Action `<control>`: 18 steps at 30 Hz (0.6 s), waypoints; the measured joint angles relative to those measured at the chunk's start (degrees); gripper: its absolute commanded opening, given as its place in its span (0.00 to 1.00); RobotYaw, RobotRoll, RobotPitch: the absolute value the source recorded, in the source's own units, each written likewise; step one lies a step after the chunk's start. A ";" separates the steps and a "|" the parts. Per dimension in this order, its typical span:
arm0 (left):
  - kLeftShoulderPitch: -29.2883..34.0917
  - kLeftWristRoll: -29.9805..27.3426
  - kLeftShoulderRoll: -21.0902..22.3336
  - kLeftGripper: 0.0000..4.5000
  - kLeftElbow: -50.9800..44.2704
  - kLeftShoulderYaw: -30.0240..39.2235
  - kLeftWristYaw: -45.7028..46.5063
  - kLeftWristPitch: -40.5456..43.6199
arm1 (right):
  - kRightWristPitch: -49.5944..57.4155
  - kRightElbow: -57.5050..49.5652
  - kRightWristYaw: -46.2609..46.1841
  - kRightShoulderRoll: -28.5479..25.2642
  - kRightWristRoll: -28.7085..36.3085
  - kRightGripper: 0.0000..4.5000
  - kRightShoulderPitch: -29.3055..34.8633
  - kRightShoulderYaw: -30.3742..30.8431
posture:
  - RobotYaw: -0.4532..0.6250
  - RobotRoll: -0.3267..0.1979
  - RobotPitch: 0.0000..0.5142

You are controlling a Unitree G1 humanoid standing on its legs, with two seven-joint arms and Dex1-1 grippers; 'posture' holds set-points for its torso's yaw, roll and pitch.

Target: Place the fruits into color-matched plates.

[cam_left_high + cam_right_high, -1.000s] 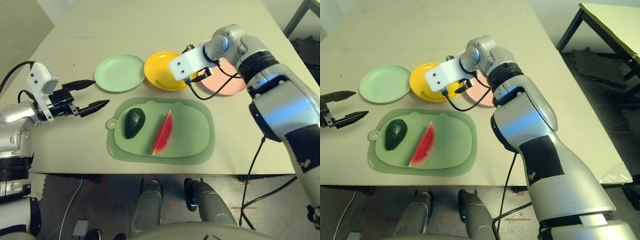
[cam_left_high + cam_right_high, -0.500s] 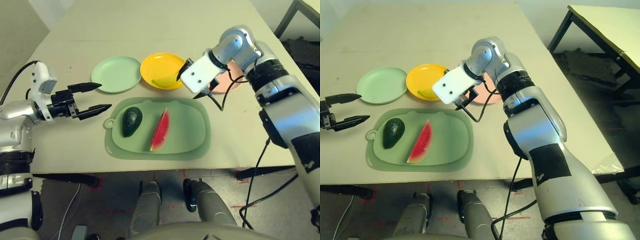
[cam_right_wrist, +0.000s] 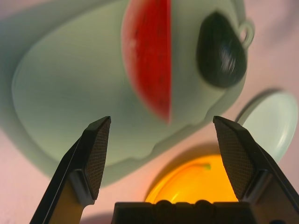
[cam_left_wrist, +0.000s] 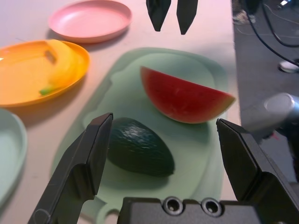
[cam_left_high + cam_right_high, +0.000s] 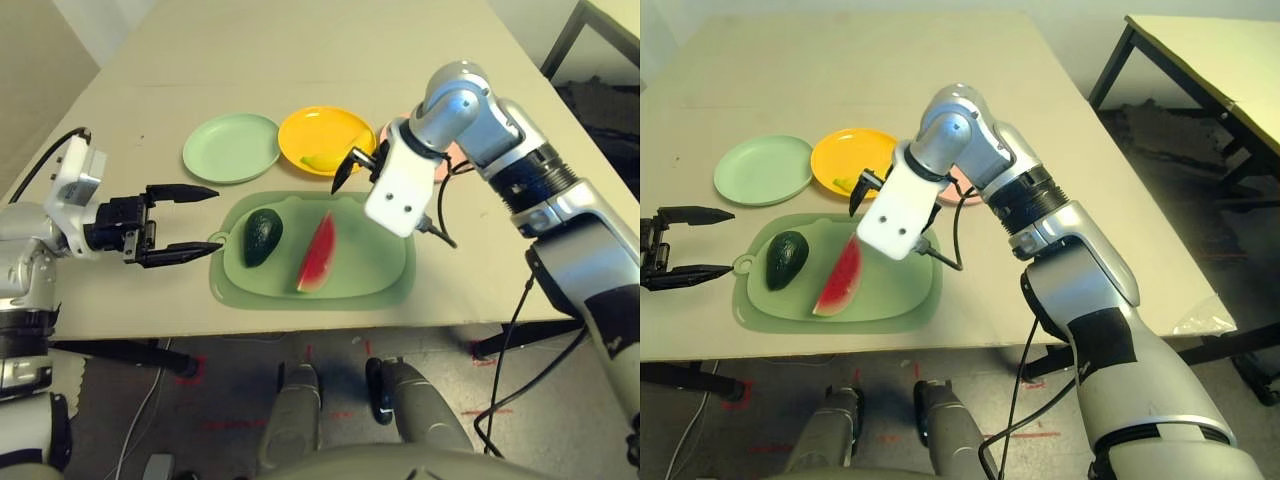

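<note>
A dark green avocado (image 5: pixel 262 237) and a red watermelon wedge (image 5: pixel 317 254) lie side by side on a green cutting board (image 5: pixel 372 266). Behind the board, the yellow banana (image 5: pixel 320 160) rests in the yellow plate (image 5: pixel 325 132). To its left sits the mint green plate (image 5: pixel 231 147). The pink plate (image 4: pixel 91 19) lies to the right, partly behind my right arm. My left gripper (image 5: pixel 218 219) is open at the board's left end, level with the avocado (image 4: pixel 140 147). My right gripper (image 5: pixel 356 172) hangs open above the board's far edge, over the watermelon (image 3: pixel 149 60), holding nothing.
The cream table stretches bare behind the plates and to the right of the board. The board lies near the table's front edge. A second table (image 5: pixel 1200 40) stands off to the right, across a strip of floor.
My right gripper has swung from above the yellow and pink plates toward me, over the board's far edge. My left gripper has edged closer to the board's left end.
</note>
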 measured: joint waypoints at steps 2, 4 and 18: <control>0.88 -0.46 0.94 1.00 0.03 -0.72 -0.02 -0.54 | 1.35 0.06 -0.02 1.82 -0.39 0.98 0.00 0.45 | 0.47 0.62 0.36; 1.18 -0.98 1.58 1.00 0.54 -1.71 -0.03 -1.80 | 2.09 0.16 -0.21 3.68 -0.87 0.98 0.00 0.81 | 0.47 0.62 0.36; 1.58 -2.55 2.60 1.00 7.02 -4.44 -0.07 -8.37 | 1.25 7.29 -3.47 10.21 -7.57 0.98 0.33 5.24 | 0.49 0.62 0.40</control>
